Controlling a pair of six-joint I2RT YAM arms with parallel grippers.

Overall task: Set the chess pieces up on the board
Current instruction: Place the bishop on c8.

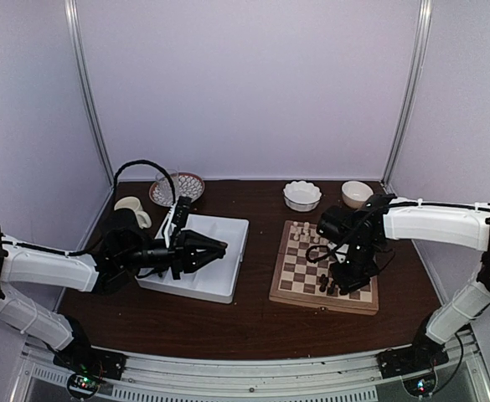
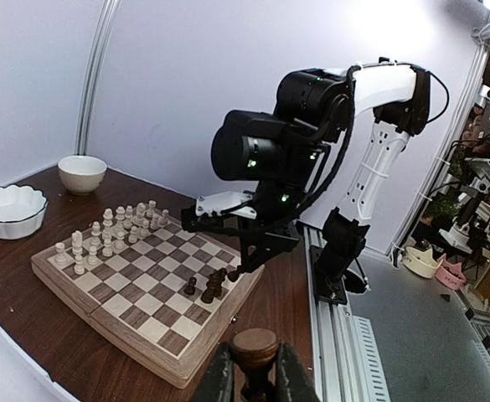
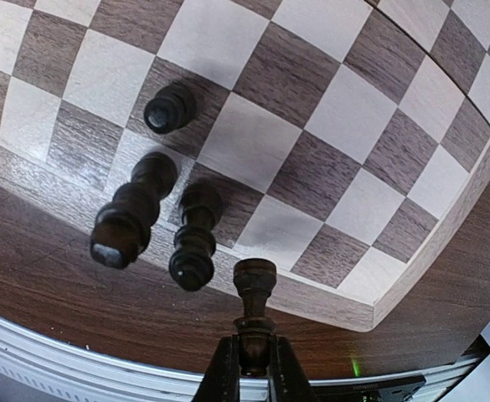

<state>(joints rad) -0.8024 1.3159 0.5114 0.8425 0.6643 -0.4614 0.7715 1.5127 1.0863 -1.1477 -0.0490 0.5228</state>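
The chessboard (image 1: 299,276) lies right of centre; it also shows in the left wrist view (image 2: 136,289) and the right wrist view (image 3: 320,167). Three dark chess pieces (image 3: 131,222) stand near its front edge, also seen from the left wrist (image 2: 211,285). My right gripper (image 3: 253,347) is shut on a dark piece (image 3: 255,289), held just above the board's near border; from above the gripper (image 1: 343,272) hangs over the board's front right. My left gripper (image 2: 253,373) is shut on another dark piece (image 2: 255,345) and hovers over the white tray (image 1: 207,280).
Pale cream chessmen (image 2: 110,230) fill the board's far rows. Two white bowls (image 1: 301,195) (image 1: 357,193) stand behind the board. A mug (image 1: 132,209) and a patterned plate (image 1: 177,188) sit at the back left. The right arm (image 2: 312,117) looms over the board's near corner.
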